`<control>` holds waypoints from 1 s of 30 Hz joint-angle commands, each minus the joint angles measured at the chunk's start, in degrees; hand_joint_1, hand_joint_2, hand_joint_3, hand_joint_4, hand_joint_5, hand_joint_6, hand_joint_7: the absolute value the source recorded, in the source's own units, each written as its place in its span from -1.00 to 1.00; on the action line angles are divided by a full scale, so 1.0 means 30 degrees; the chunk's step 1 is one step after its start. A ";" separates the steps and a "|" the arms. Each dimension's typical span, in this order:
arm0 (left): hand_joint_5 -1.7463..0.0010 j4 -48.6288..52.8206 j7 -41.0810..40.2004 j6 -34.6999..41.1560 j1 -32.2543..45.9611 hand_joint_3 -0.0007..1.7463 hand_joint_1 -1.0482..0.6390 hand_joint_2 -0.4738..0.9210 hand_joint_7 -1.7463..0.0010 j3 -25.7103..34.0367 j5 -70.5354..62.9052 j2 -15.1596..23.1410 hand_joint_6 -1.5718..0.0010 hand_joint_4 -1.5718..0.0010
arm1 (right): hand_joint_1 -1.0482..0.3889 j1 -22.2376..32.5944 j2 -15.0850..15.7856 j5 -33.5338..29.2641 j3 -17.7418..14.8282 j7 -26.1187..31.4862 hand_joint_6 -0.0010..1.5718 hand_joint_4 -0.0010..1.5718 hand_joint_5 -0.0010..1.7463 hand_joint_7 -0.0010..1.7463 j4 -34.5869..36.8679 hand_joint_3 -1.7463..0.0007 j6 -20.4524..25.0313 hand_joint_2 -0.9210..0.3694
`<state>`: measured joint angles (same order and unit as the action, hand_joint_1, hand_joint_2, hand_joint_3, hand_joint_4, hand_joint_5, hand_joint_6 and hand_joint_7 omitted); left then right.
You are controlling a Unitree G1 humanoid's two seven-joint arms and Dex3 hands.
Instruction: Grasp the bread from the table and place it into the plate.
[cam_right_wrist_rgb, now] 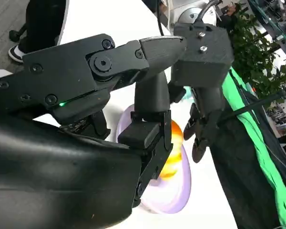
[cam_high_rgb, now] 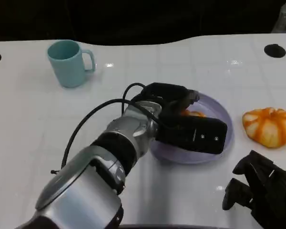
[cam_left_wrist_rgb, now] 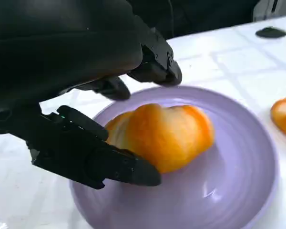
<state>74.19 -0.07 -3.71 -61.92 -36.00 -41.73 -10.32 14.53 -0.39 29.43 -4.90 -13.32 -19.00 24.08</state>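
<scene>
Reaching across the white table [cam_high_rgb: 28,124], the robot's left hand [cam_high_rgb: 181,117] hangs over the shallow lavender plate [cam_high_rgb: 226,119]. From its own wrist camera the black fingers [cam_left_wrist_rgb: 109,164] sit on either side of a golden-orange, round bread roll [cam_left_wrist_rgb: 164,133] that lies inside the plate, a little toward the hand's side of the middle. One finger lies against the roll's near flank; the upper fingers arch over it. They are not gripping the roll but have just let go.

At the far left of the table stands a pale teal mug [cam_high_rgb: 69,63], well apart from the action. To the right of the plate, on the bare table, rests a second round orange-and-white striped bun [cam_high_rgb: 269,126]. The right hand [cam_high_rgb: 260,188] waits low at the near right edge, holding nothing, its fingers loosely curled and apart.

My judgement is that the placement is nearly complete, and the risk lies in the withdrawal. If the lower finger stays pressed against the soft roll as the hand lifts or pulls back, it could drag or tip the roll over the low rim. A sideways pull might also nudge the light plate toward the striped bun.
</scene>
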 commanded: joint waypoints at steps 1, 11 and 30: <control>0.96 0.0101 0.1495 0.0521 -0.0890 -0.57 -0.73 1.00 1.00 -0.0237 -0.0157 0.0240 0.90 0.97 | -0.42 -0.0045 0.0209 0.0035 -0.0153 -0.0043 -0.10 -0.04 0.91 0.64 0.0034 0.88 -0.0186 -1.00; 1.00 -0.0425 0.5306 -0.0884 -0.1170 -0.56 -0.84 1.00 0.98 0.1407 0.1768 0.1596 0.90 1.00 | -0.39 -0.0216 0.0127 0.0223 -0.0287 -0.0011 -0.12 -0.03 0.91 0.66 0.0204 0.86 -0.0074 -1.00; 0.84 -0.5341 1.0446 -0.4170 0.3406 -0.60 -0.64 1.00 0.90 0.8139 1.0163 0.5411 0.64 0.70 | -0.40 -0.0772 0.0145 0.0076 -0.0413 0.0089 -0.11 -0.01 0.93 0.69 0.0763 0.90 -0.0054 -1.00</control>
<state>61.64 28.53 -16.55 -55.69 -15.92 -16.73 4.01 12.21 -0.38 29.46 -5.61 -13.35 -16.67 24.06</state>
